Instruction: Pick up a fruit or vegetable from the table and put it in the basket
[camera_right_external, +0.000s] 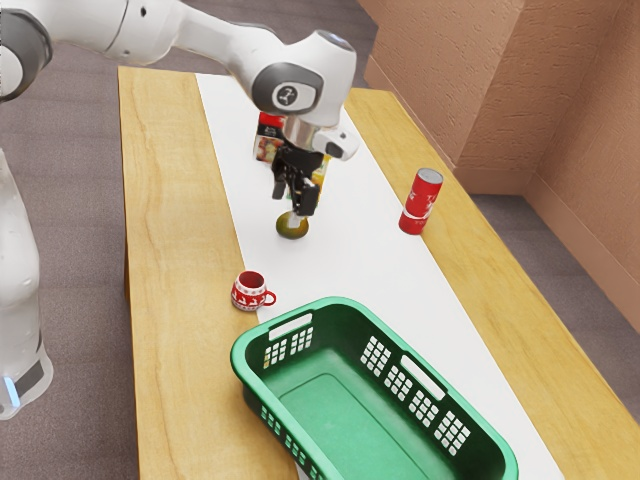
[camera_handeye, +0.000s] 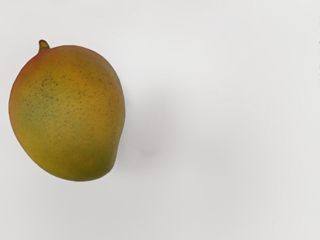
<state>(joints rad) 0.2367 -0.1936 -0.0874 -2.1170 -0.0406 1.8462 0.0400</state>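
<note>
The mango (camera_handeye: 67, 112) is seen on the white runner (camera_right_external: 380, 270), below the hand (camera_right_external: 293, 205), whose jaws are parted with nothing gripped; grasping, lifting and placing in the basket (camera_right_external: 241, 368) are left undone

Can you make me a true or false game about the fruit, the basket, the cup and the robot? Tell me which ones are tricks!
1. The green basket has holes in its sides. True.
2. The mango is in the basket. False: it is outside, on the white strip.
3. The mug is red and white. True.
4. The tool is over the mug. False: it is at the mango.
5. The can is blue. False: it is mostly red.
</note>
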